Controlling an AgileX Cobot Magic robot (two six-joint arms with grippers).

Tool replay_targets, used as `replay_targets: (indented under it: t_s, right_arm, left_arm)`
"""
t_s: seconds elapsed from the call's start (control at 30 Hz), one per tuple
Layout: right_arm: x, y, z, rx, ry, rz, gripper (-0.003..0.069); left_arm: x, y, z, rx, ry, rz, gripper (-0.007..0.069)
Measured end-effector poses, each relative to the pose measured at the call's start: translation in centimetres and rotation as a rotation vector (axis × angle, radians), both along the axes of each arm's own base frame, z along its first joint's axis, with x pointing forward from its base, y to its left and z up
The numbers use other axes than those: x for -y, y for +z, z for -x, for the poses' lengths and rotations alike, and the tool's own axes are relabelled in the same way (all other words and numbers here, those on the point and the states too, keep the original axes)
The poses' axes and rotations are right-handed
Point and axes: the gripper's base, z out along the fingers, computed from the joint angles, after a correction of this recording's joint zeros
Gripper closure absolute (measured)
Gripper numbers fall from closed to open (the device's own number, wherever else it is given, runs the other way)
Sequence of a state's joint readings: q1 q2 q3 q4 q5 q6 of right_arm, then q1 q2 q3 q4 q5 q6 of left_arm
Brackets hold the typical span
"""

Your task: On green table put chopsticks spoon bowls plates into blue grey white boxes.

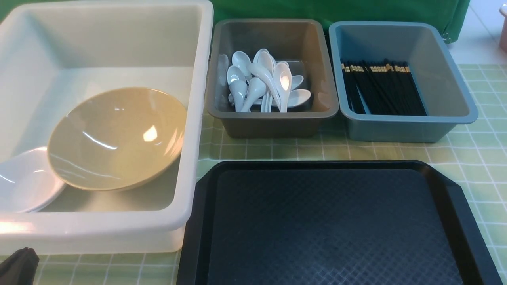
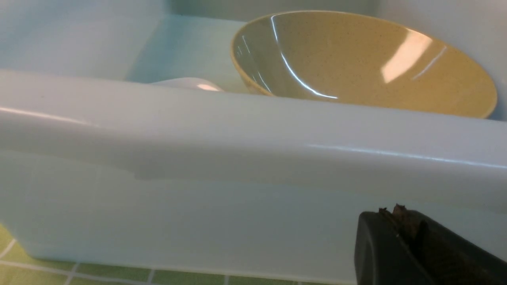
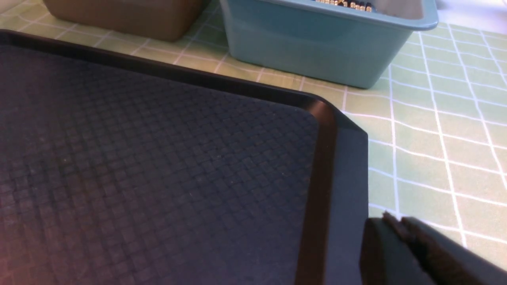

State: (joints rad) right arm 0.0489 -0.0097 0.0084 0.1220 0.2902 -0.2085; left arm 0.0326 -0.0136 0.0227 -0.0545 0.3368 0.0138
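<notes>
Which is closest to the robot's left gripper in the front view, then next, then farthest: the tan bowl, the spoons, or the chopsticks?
From the left gripper, at the near left corner:
1. Tan bowl, in the white box, left.
2. Spoons, in the grey box, middle.
3. Chopsticks, in the blue box, far right.

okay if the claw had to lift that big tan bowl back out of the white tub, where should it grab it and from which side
Probably the raised rim of the tan bowl on its left side, coming from above. The bowl leans tilted on a white dish, so that edge stands clear of the floor of the white tub, giving room for a finger underneath.
</notes>
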Motion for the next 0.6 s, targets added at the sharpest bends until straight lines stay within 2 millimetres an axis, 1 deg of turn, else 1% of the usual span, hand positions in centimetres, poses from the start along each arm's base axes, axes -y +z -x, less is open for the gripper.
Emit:
replay_targets:
  t_s: [0.6]
  right_arm:
    - [0.0, 0.01, 0.0, 0.001, 0.0, 0.0, 0.0585]
  left_arm:
    - [0.1, 0.01, 0.0, 0.002, -0.017, 0.004, 0.0625]
